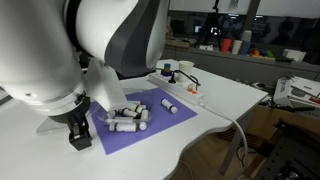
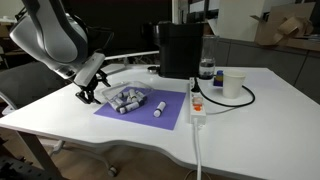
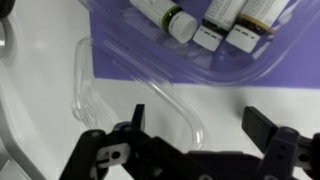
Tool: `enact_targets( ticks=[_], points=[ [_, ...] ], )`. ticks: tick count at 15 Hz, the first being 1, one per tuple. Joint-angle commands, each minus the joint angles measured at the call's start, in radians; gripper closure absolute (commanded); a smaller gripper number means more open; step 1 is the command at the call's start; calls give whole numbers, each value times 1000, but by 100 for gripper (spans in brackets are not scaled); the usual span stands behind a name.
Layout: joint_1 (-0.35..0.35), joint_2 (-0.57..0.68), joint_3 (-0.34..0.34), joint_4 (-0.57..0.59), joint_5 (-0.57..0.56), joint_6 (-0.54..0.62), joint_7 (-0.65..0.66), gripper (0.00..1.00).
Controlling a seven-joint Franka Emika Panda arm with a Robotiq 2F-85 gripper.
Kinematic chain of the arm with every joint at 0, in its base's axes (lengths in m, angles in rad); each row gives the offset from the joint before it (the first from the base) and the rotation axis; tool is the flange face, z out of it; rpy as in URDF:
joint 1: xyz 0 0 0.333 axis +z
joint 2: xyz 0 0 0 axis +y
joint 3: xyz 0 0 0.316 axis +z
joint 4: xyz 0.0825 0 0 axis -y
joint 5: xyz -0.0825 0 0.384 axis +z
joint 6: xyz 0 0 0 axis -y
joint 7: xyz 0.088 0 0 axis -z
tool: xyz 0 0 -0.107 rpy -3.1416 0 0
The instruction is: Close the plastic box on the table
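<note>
a: since the lid (image 3: 130, 85) is folded out and lying on the table (image 3: 35, 125), i'd say the actual closing isn't done yet. the plastic box (image 2: 125, 98) sits on the purple mat (image 2: 155, 112), at the end nearest the arm. there's a bunch of little vials (image 3: 210, 25) inside and one more vial (image 1: 170, 104) loose on the mat beside it.

b: where's the gripper (image 3: 197, 128)? holding anything?

a: nope, jaws spread wide, nothing pinched. in the wrist view it's down low, right at the lid's free edge. in both exterior views it's just beside the box, on the side away from the black machine (image 2: 180, 48).

b: touching the lid?

a: hard to call, it's clear plastic on white. might be touching, might be just short.

b: so what's left?

a: pretty much everything, i reckon: catch that edge, swing the lid over the vials, press it shut.
</note>
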Motion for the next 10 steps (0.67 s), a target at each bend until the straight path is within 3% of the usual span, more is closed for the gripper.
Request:
enact_targets(
  ticks=[1, 5, 6, 10],
  points=[
    [13, 54, 21, 61, -126, -48, 127, 0],
    [14, 63, 50, 71, -221, -101, 192, 0],
    [-40, 66, 110, 68, -231, -136, 176, 0],
    [-58, 53, 159, 68, -266, -202, 180, 0]
  ],
)
